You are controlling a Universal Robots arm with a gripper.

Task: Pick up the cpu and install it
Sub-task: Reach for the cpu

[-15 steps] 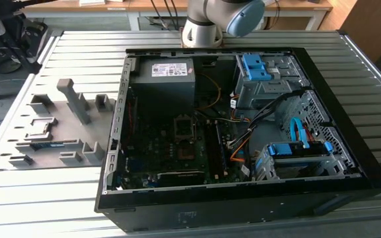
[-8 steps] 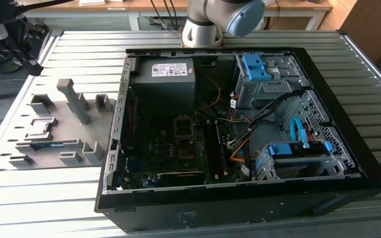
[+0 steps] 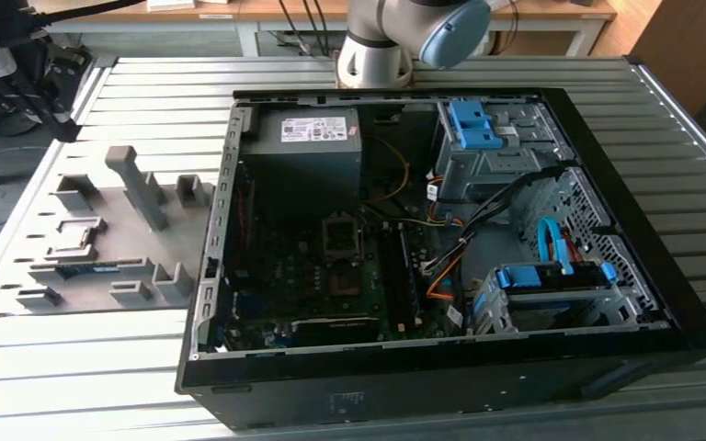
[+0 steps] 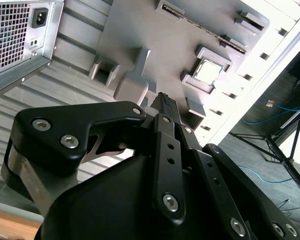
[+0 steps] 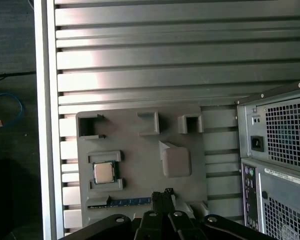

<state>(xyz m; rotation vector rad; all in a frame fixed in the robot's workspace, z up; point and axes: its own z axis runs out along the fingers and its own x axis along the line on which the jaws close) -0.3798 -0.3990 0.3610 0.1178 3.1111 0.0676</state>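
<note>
The cpu (image 5: 104, 172) is a small square chip with a pale silvery top. It lies flat in a square holder on the grey fixture tray (image 5: 140, 150); the second wrist view shows the cpu (image 4: 208, 72) on the same tray (image 4: 135, 30). My gripper (image 5: 162, 193) hangs well above the tray, over its middle part and off to one side of the cpu. Its black fingers are pressed together with nothing between them, as in the second wrist view, where the gripper (image 4: 164, 99) is clear of the chip.
A long blue-green memory stick (image 5: 130, 201) lies in a slot beside the cpu holder. The tray (image 3: 120, 230) sits on the slatted metal table at the exterior view's left, next to the open computer case (image 3: 451, 230). The case's motherboard socket (image 3: 341, 237) faces up.
</note>
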